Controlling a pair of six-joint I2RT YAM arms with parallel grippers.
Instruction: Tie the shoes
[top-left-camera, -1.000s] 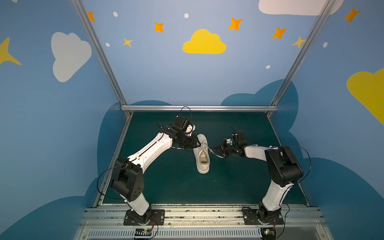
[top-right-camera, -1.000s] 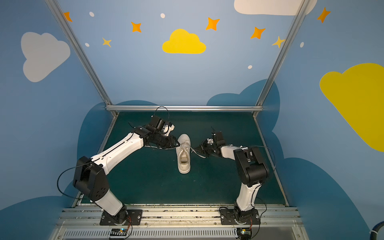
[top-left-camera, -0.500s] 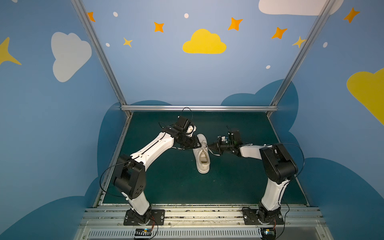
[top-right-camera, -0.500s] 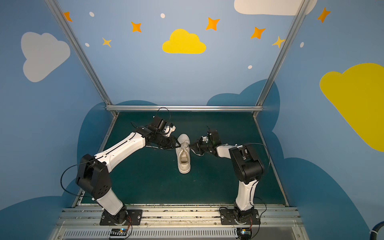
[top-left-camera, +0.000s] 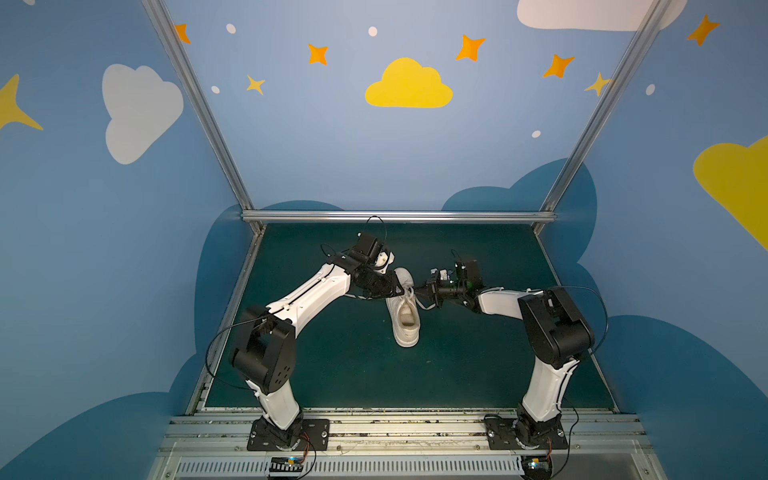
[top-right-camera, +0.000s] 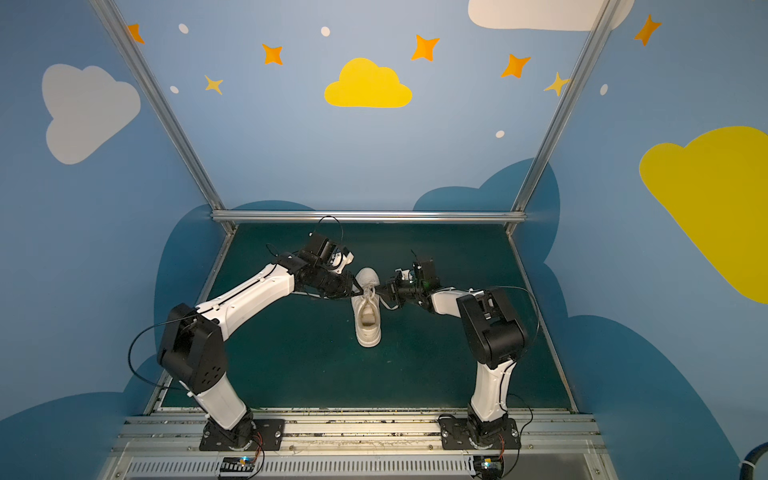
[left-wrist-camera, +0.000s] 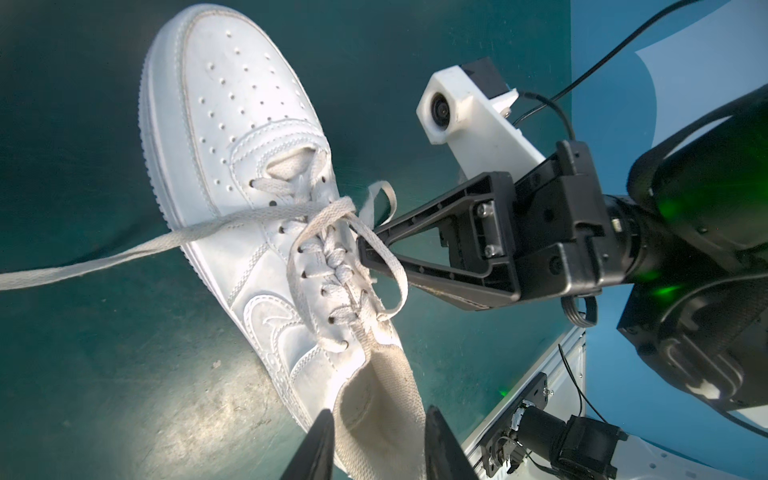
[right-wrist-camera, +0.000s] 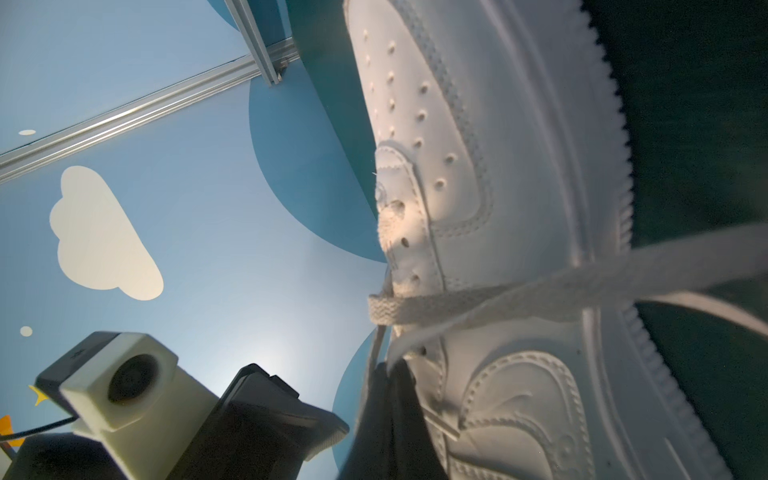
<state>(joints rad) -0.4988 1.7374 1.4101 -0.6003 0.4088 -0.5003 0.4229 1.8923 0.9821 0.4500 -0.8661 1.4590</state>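
Sneaker (top-left-camera: 404, 338) sits mid-mat (top-left-camera: 332, 365), heel toward me, beige insole (top-left-camera: 408, 318) showing inside. Farther on, my left gripper (left-wrist-camera: 376, 440) hangs over the collar, fingers apart. My right gripper (left-wrist-camera: 363, 249) is pinched tight on a lace (left-wrist-camera: 401, 276) loop by the eyelets. The toe points far.

The counter (top-left-camera: 345, 370) lies bare around the sneaker (top-left-camera: 406, 320) from 4 to 8 o'clock; the left gripper (top-left-camera: 397, 286) crowds its 10 o'clock, the right gripper (top-left-camera: 422, 291) its 2 o'clock.
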